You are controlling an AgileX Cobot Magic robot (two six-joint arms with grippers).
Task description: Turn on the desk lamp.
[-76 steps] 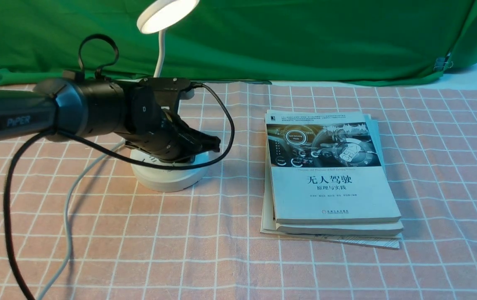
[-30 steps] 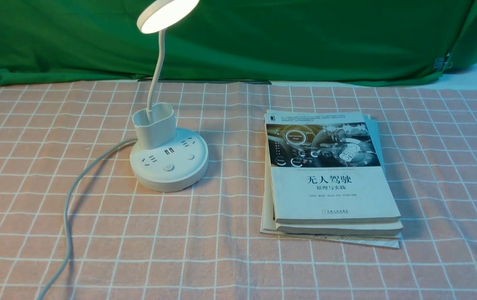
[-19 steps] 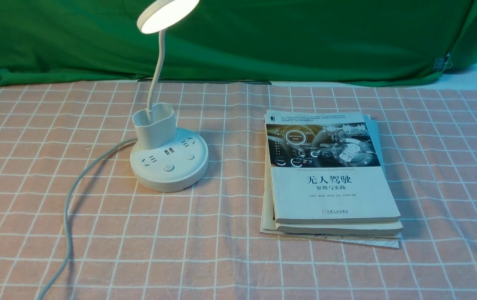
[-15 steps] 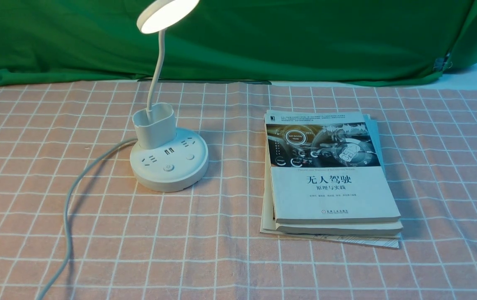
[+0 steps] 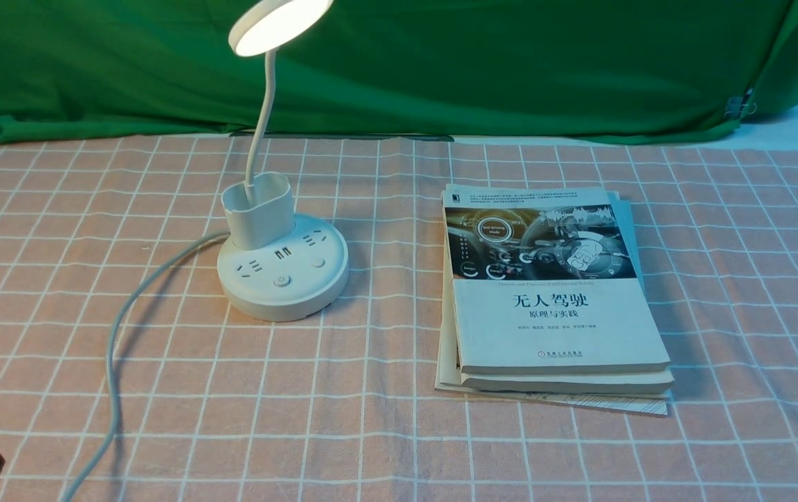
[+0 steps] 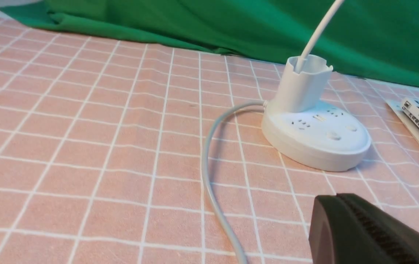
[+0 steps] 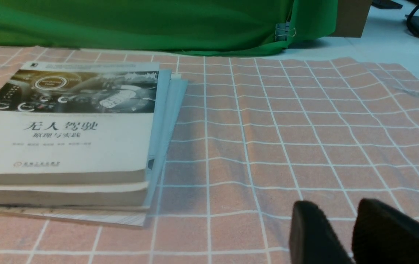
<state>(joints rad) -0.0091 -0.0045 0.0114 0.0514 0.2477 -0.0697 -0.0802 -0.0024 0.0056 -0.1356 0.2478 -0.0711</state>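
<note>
Front view: nearest you, at the near left corner of the visible pink tablecloth with its white grid (image 5: 385, 418), the dark tip of your left gripper (image 6: 337, 196) shows. The left wrist view shows its black fingers together, with nothing visible between them. In the right wrist view, your right gripper's (image 7: 336, 203) black fingers stand apart, cloth showing through the gap.

A thin grey cord (image 5: 114, 376) runs from the near edge of your view, left of centre, curving up to the lamp's base. To your right of centre lies a stack of paperback books (image 5: 559, 321), the top one white with a dark dashboard picture across its cover; pale blue shows along the stack's right side.

The white desk lamp (image 5: 284, 296) stands upright on the cloth, left of the books and well apart from them, nearer the far edge than your left gripper is. Its round base carries sockets and two round buttons, and an oval white cup holder rises at the back. From there a thin bendy neck climbs to the tilted disc head, which is lit. Beyond the far edge hangs a green cloth (image 5: 510, 70).
</note>
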